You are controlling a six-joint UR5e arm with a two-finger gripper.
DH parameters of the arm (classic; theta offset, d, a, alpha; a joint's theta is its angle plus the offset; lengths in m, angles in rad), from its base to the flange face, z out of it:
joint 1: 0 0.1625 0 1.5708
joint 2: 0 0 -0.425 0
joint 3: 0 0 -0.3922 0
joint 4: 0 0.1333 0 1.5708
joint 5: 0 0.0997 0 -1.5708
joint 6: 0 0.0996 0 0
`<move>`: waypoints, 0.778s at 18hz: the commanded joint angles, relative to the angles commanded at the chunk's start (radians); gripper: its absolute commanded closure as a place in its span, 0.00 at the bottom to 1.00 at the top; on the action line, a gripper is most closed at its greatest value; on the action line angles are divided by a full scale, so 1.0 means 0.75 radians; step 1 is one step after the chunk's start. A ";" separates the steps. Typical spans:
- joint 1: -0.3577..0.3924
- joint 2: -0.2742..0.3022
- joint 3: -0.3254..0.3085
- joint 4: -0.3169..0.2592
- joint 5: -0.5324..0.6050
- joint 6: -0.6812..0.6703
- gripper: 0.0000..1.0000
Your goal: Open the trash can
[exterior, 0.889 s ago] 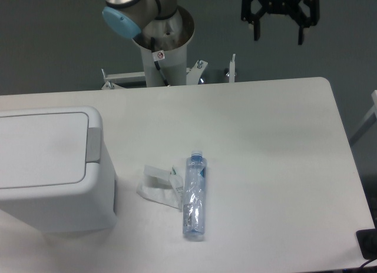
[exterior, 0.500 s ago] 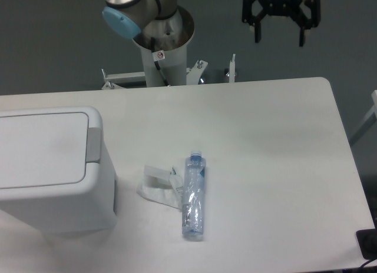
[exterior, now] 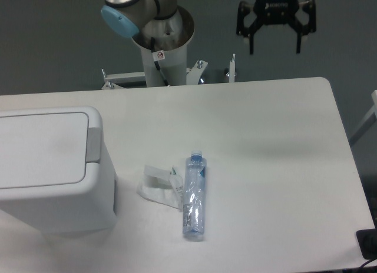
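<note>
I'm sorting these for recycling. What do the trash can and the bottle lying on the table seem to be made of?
The trash can looks like white moulded plastic with a smooth, faintly satin finish: rounded corners, a flat lid and a grey push strip. The bottle appears to be thin clear plastic, since the table shows through it, with a bluish cap end. Beside it lies what seems to be crumpled white paper.
</note>
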 joint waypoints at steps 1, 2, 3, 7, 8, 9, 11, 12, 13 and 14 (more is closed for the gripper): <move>-0.014 -0.004 0.000 0.019 -0.010 -0.090 0.00; -0.037 -0.002 0.002 0.027 -0.025 -0.144 0.00; -0.071 0.004 0.010 0.029 -0.061 -0.179 0.00; -0.206 -0.002 0.027 0.019 -0.155 -0.426 0.00; -0.251 -0.020 0.027 0.021 -0.192 -0.508 0.00; -0.294 -0.059 0.033 0.023 -0.217 -0.600 0.00; -0.337 -0.094 0.035 0.029 -0.221 -0.727 0.00; -0.380 -0.118 0.047 0.029 -0.221 -0.741 0.00; -0.443 -0.159 0.061 0.031 -0.209 -0.748 0.00; -0.466 -0.180 0.069 0.033 -0.209 -0.754 0.00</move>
